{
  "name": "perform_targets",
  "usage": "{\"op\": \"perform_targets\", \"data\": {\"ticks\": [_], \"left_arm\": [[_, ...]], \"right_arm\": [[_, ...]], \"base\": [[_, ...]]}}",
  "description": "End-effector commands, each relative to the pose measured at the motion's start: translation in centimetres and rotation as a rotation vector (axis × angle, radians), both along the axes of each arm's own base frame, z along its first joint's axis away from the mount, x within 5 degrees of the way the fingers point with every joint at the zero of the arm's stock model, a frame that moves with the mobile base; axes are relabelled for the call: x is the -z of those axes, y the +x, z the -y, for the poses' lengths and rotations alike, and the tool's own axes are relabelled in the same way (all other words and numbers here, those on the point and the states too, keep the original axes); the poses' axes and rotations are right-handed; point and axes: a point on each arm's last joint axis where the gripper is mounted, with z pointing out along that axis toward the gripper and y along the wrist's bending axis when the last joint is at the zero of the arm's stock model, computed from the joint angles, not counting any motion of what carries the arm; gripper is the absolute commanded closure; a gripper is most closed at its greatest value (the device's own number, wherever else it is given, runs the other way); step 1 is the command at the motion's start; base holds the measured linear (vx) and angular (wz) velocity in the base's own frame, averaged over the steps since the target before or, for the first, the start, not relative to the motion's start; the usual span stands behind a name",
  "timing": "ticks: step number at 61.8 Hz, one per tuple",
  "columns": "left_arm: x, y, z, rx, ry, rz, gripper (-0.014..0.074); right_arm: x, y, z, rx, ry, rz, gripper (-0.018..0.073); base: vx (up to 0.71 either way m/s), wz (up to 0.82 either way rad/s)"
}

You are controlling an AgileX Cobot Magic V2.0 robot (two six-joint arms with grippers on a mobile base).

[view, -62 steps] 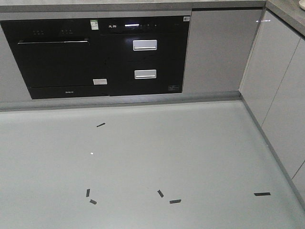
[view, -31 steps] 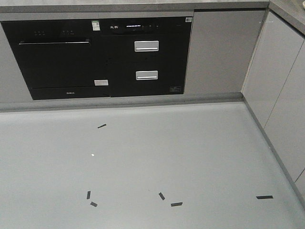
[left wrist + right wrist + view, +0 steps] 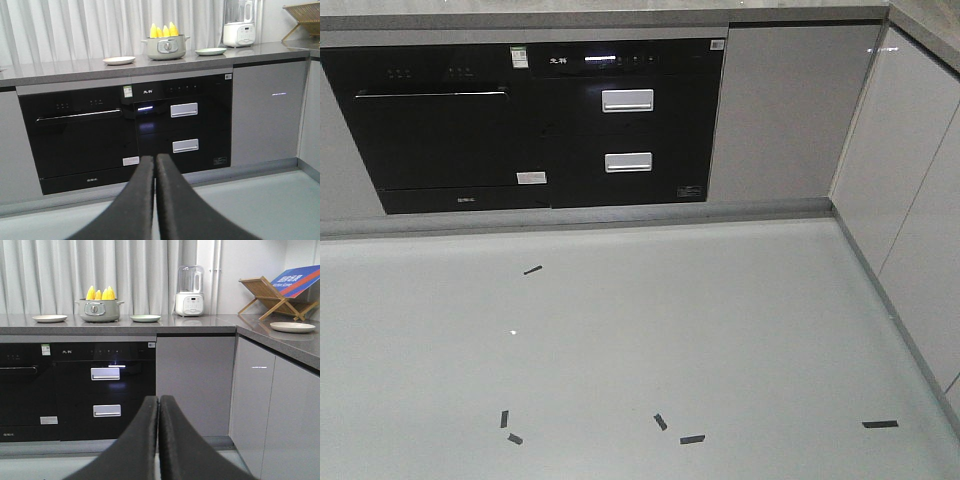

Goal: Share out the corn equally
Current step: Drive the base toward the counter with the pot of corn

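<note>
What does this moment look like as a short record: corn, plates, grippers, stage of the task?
corn: four yellow cobs standing tips-up in the grey pot
pot place: on the counter, between two plates
plates: left plate and right plate, no corn on either; third plate on the side counter
left gripper: shut, holding nothing, a little above counter level
right gripper: shut, holding nothing, a little above counter level
stage: no cob taken out yet

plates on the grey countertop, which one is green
The pale green round plate just right of the grey pot holding the yellow corn cobs. The plate left of the pot and the far-right plate are cream.
</note>
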Motion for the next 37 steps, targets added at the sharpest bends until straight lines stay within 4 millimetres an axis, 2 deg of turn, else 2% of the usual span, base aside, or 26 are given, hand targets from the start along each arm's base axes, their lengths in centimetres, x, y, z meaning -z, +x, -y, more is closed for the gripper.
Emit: {"op": "perform_targets", "data": {"ticks": [1,37], "left_arm": [[-0.68,-0.15,-0.1,-0.01,-0.011,0.089,0.0603],[-0.68,-0.15,-0.1,-0.01,-0.011,0.089,0.0603]], "right_arm": [[-0.4,-0.09,0.03,0.008,-0.019,0.07,0.0564],[-0.4,-0.09,0.03,0.008,-0.019,0.07,0.0564]], "base": [[0.07,0.04],[0.06,0.09]]}}
